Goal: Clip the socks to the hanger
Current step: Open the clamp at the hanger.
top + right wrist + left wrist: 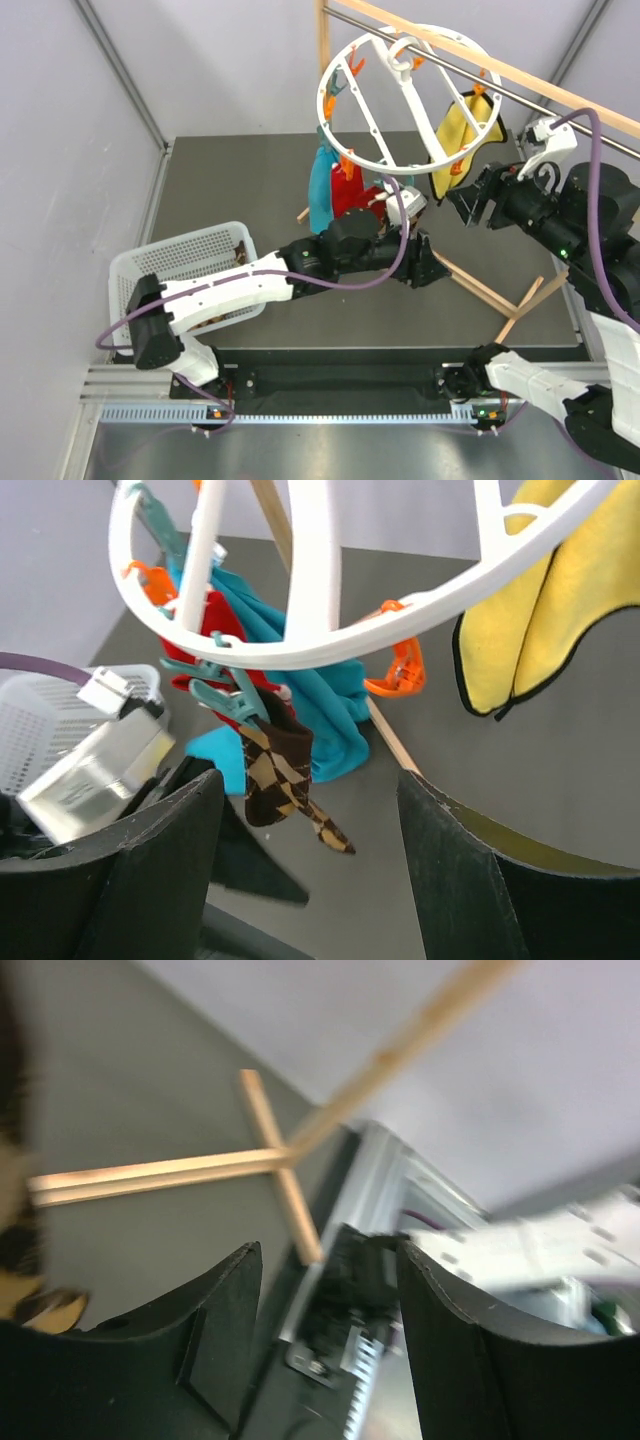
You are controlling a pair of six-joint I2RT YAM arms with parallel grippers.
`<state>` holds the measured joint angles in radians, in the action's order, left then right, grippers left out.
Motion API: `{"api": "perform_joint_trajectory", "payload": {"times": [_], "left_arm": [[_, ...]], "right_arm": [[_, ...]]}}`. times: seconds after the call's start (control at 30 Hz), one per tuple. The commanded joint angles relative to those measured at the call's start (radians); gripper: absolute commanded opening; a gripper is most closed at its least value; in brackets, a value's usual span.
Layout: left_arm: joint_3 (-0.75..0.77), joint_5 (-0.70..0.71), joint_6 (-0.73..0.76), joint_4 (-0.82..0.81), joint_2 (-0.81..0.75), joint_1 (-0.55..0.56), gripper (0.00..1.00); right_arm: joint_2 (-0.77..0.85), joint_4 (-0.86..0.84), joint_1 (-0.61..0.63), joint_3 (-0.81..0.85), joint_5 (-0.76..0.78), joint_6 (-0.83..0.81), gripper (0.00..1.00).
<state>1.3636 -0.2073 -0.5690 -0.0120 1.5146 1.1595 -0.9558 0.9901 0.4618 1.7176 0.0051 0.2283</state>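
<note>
The white ring hanger (pixel 400 100) hangs from a rail by its hook, its rim (pixel 330 650) set with orange and teal clips. A brown and tan checkered sock (pixel 278 775) dangles from a teal clip (pixel 225 695). Behind it a red sock (pixel 215 630) hangs on the same side (pixel 350 195). My right gripper (pixel 310 780) stands open and empty, facing the checkered sock from a short way off (pixel 462 205). My left gripper (pixel 328 1255) is open and empty too, low beside the hanger (pixel 425 265). A blurred checkered patch (pixel 20 1260) shows at its view's left edge.
A long teal cloth (pixel 322 190) and a yellow cloth (pixel 460 135) also hang on the ring. The wooden rail frame (pixel 480 60) has floor feet (pixel 490 290) under the right side. A white mesh basket (pixel 180 255) sits at the left by my left arm.
</note>
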Motion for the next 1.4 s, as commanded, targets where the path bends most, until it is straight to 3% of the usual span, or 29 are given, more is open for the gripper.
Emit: {"api": "perform_joint_trajectory", "payload": {"times": [0.0, 0.1, 0.17, 0.33, 0.73, 0.97, 1.13, 1.37], "left_arm": [[0.057, 0.299, 0.032, -0.001, 0.06, -0.026, 0.61], [0.028, 0.408, -0.053, 0.046, 0.084, -0.089, 0.61], [-0.021, 0.401, -0.09, 0.04, 0.081, -0.145, 0.61], [-0.104, 0.381, -0.124, 0.033, 0.022, -0.21, 0.62], [-0.126, 0.407, -0.092, 0.119, -0.063, -0.261, 0.65], [-0.138, 0.388, -0.098, 0.127, -0.094, -0.262, 0.65], [-0.147, 0.385, -0.098, 0.13, -0.111, -0.262, 0.65], [-0.149, 0.382, -0.094, 0.142, -0.128, -0.262, 0.65]], "right_arm": [[-0.011, 0.016, 0.003, 0.025, 0.081, -0.034, 0.68], [-0.021, 0.012, 0.003, 0.017, 0.102, -0.038, 0.7], [-0.034, 0.009, 0.003, 0.013, 0.116, -0.041, 0.75], [-0.052, -0.017, 0.003, -0.029, 0.151, -0.069, 0.75], [-0.066, -0.188, 0.003, -0.131, 0.023, -0.164, 0.56], [-0.081, -0.278, 0.003, -0.176, -0.042, -0.294, 0.61], [-0.078, -0.338, 0.005, -0.197, -0.126, -0.296, 0.58], [-0.046, -0.427, 0.003, -0.25, -0.191, -0.234, 0.32]]}}
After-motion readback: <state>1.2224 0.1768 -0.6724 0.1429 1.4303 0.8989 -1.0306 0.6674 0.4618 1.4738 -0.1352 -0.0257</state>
